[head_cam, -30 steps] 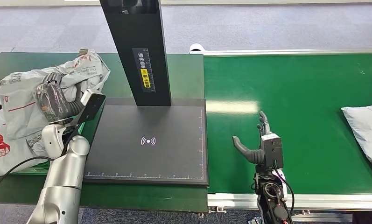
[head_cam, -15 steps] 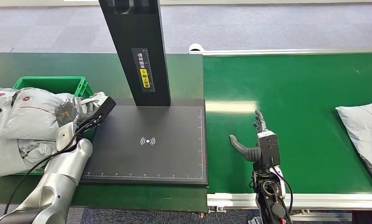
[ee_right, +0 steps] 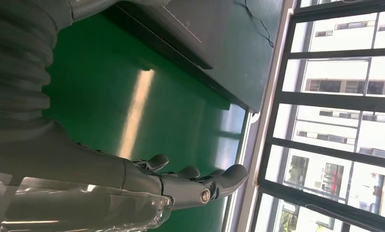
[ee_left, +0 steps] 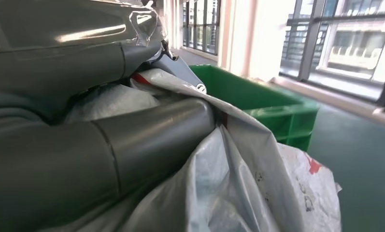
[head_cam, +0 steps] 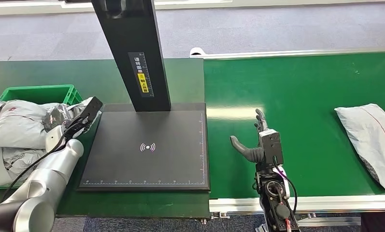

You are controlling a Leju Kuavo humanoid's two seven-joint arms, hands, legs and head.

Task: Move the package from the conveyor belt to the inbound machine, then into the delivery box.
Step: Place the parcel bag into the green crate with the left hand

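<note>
Left hand rests among crumpled grey plastic mail bags in the green plastic crate, grip indeterminate; right hand hovers over the green conveyor belt, fingers spread, holding nothing.

The scanner pad is lying between the crate on its left and the belt, which is carrying a package.

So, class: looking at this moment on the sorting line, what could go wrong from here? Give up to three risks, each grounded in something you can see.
1. The green delivery box is heaped with grey packages spilling over its side, so one could slide off.
2. The left robot hand sits against that pile; pulling away might drag a bag out.
3. The next package lies at the conveyor belt edge of the view, well away from the open right robot hand, so a grasp may miss.
</note>
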